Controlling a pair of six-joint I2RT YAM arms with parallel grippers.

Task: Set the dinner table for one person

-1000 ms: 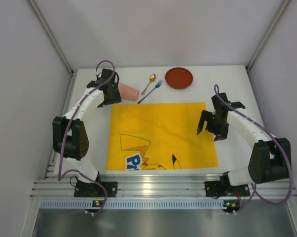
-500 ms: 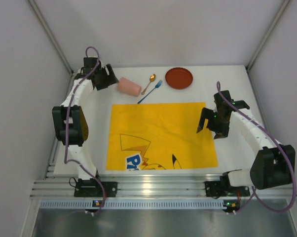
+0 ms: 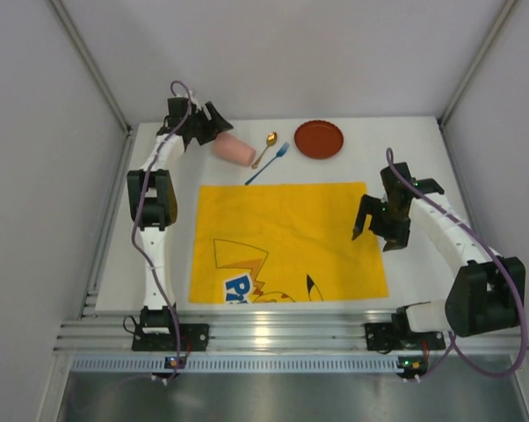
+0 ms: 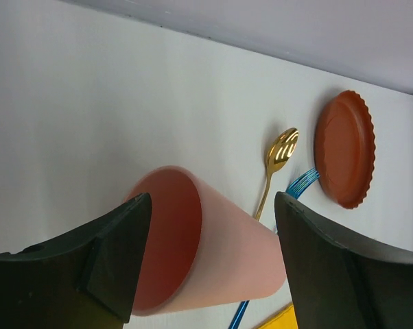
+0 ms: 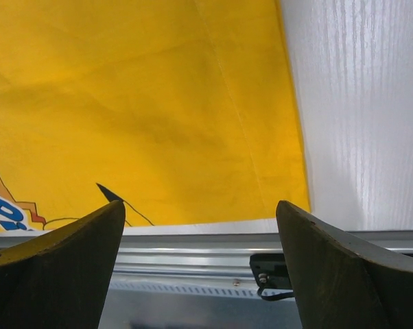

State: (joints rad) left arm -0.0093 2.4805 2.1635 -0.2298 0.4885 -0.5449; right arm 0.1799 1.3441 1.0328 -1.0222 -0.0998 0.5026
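Hands first: my left hand (image 4: pixel 212 202) is spread wide open at the far left corner of the plain white matte tabletop (image 3: pixel 414 158), with one finger on either side of the mouth of a pale pink plastic cup (image 4: pixel 223 250) that's lying on its side. Can't tell from the wrist view if either finger is actually touching the rim, but nothing is gripped. Just past the cup there's a small gold metal spoon (image 4: pixel 278 157) and a blue plastic fork (image 3: pixel 269 162) lying side by side, then a reddish-brown round plate with a scalloped edge (image 3: pixel 319 139) a bit further right along the back. My right hand (image 5: pixel 199 205) is open too and holding nothing, hanging over the right edge of the yellow cartoon-printed cloth (image 3: pixel 286 237) that's spread flat in the middle. The tabletop sits under all of it, with the ribbed aluminium rail (image 3: pixel 282 334) running along the near edge by my bases.
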